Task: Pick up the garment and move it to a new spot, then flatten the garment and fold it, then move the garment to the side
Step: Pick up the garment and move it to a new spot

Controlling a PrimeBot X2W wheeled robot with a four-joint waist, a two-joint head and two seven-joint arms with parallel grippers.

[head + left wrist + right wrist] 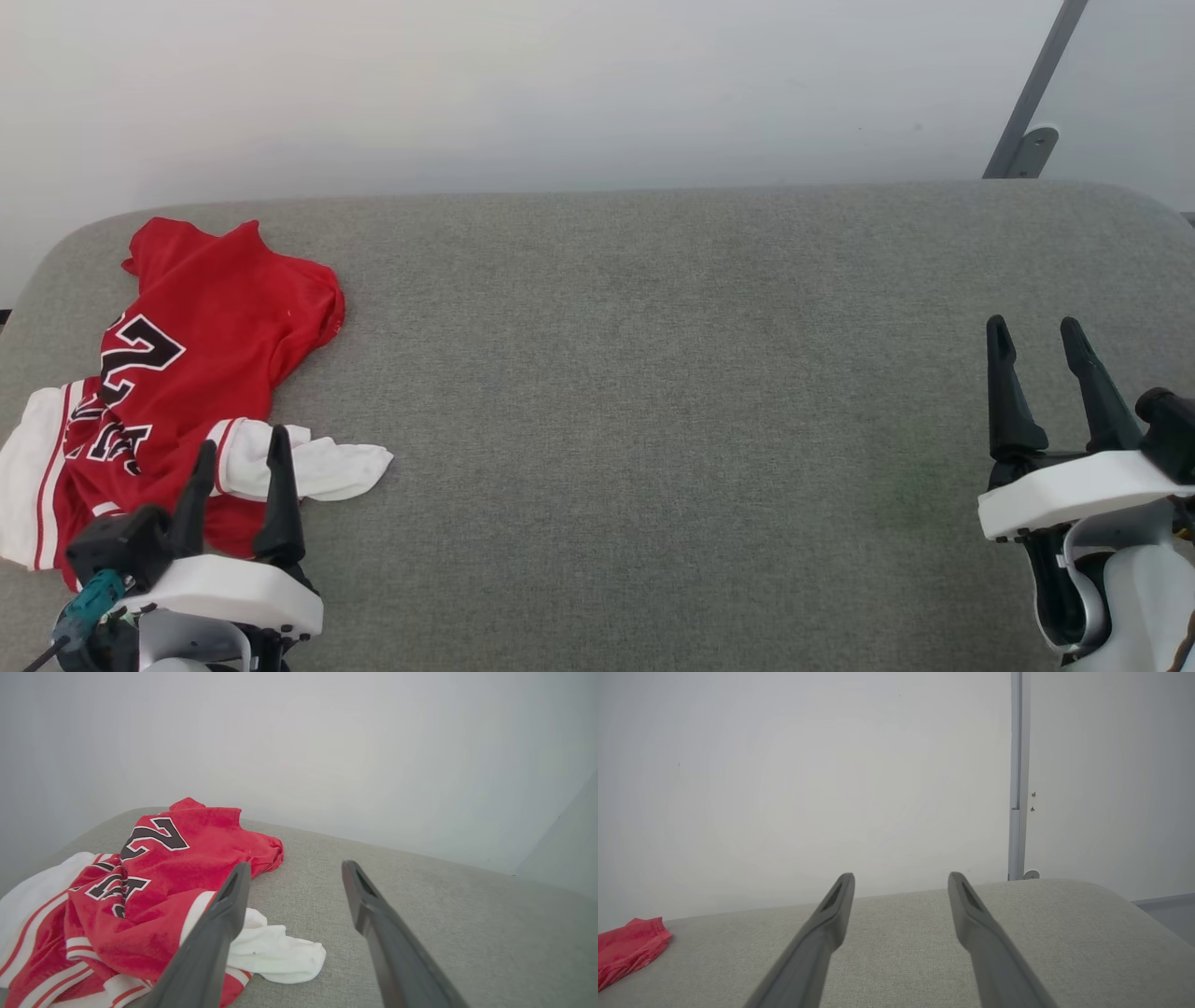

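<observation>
garment [215,336] (crumpled) at cushion [653,392] left edge

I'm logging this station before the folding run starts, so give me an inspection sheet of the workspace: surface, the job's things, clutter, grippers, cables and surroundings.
Surface: grey fabric pad with rounded corners.
Job's things: garment, a red jersey, lies crumpled at the pad's left end with one white sleeve trailing toward the middle; not yet flattened or folded.
Clutter: nothing seen.
Grippers: left gripper open at the garment's near edge, holding nothing; right gripper open over bare pad at the right end.
Cables: teal-sleeved cable at the left wrist.
Surroundings: white wall behind the pad; grey post at the far right.
</observation>
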